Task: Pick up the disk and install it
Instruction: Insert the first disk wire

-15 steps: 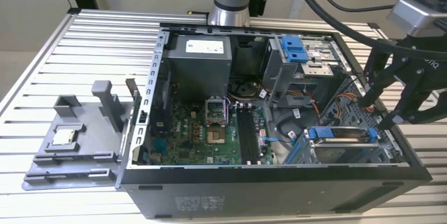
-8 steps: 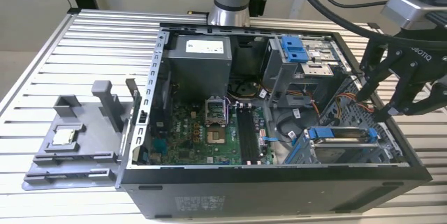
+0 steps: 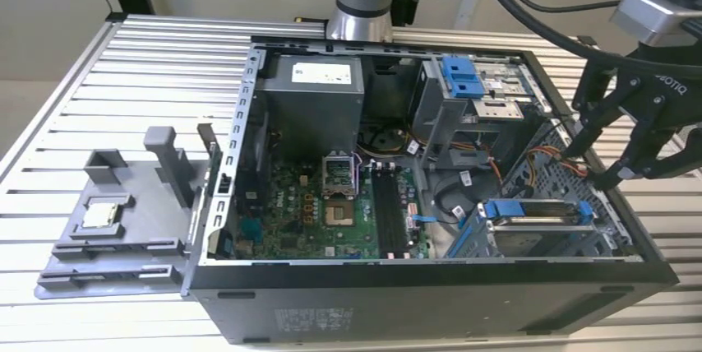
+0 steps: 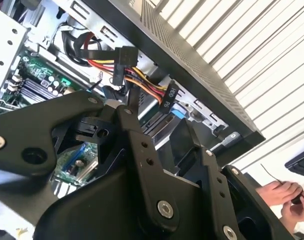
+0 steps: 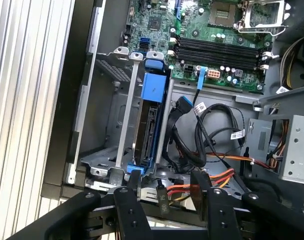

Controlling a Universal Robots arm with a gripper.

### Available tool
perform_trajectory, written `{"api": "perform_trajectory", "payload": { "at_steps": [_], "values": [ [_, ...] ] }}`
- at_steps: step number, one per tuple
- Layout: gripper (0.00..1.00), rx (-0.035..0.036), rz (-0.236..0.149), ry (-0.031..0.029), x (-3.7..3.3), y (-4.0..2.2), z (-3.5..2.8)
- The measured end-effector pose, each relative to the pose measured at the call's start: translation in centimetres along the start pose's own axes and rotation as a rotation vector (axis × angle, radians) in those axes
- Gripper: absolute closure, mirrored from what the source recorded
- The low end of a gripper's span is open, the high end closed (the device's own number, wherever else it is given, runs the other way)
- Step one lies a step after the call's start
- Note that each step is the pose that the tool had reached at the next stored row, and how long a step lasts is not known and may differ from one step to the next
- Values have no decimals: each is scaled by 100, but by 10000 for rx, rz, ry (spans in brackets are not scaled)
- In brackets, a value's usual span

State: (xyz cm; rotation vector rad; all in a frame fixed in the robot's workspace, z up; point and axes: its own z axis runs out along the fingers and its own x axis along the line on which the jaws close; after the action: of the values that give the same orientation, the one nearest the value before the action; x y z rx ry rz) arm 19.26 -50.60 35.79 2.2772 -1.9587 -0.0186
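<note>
The disk (image 3: 531,214), a silver-grey drive in a bright blue bracket, lies in the metal drive cage (image 3: 548,241) at the near corner of the open computer case, on the exterior view's right. The first wrist view shows the disk (image 5: 151,117) edge-on between the cage rails. My gripper (image 3: 598,163) hangs open just above the case's wall on that side, a little beyond the disk and apart from it. Its black fingers (image 5: 133,200) are spread wide with nothing held; bundled cables show behind them. My gripper (image 4: 171,150) also stands open over the cabling in the second wrist view.
The case holds a green motherboard (image 3: 329,200), a power supply (image 3: 312,81), an upper bay with a blue latch (image 3: 465,76) and red, orange and yellow cables (image 5: 211,180). A grey fixture (image 3: 110,220) with a small chip lies on the exterior view's left. A person's hands (image 4: 284,197) rest beside the case.
</note>
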Motion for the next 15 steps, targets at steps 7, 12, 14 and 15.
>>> {"api": "perform_trajectory", "payload": {
  "at_steps": [7, 12, 14, 15],
  "values": [
    [0, 2, -30, 3, 0, -18, 9],
    [100, 2, -31, 3, 6, -29, 9],
    [100, 2, -30, 2, 6, -30, 9],
    [100, 2, -30, 3, 6, -30, 8]
  ]
}}
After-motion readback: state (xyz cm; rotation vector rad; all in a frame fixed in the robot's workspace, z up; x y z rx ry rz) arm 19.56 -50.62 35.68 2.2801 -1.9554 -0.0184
